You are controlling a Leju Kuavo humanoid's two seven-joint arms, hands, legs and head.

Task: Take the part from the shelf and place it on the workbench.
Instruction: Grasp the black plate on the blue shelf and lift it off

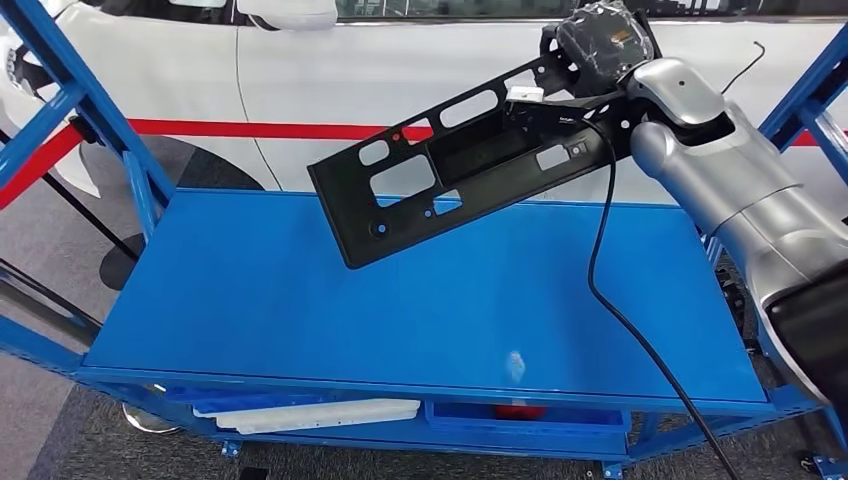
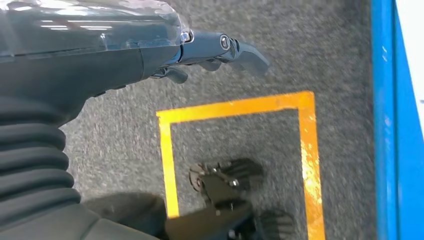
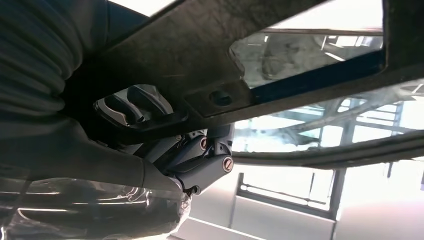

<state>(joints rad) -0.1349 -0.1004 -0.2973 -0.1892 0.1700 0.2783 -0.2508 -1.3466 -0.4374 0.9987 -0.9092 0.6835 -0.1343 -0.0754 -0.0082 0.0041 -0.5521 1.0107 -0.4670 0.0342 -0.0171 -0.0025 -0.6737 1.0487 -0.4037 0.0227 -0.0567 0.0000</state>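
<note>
1. We hold the part [image 1: 455, 170], a long black panel full of cut-outs, above the blue workbench [image 1: 300, 310], clamped at one end in our right hand [image 1: 598, 45].
2. The right wrist view shows that hand's fingers [image 3: 200, 160] closed against the panel's edge, so the grip looks firm.
3. The panel slopes down from the hand, its free end low over the workbench's back edge, near its middle; we cannot tell whether it touches.
4. We judge this tilt lets the far end land first.
5. Our left hand [image 2: 220, 50] hangs beside the workbench over grey carpet [image 2: 300, 50] and yellow floor tape [image 2: 235, 107], fingers open and holding nothing.
6. A black cable [image 1: 610, 290] trails from the right arm across the workbench; it could snag.
</note>
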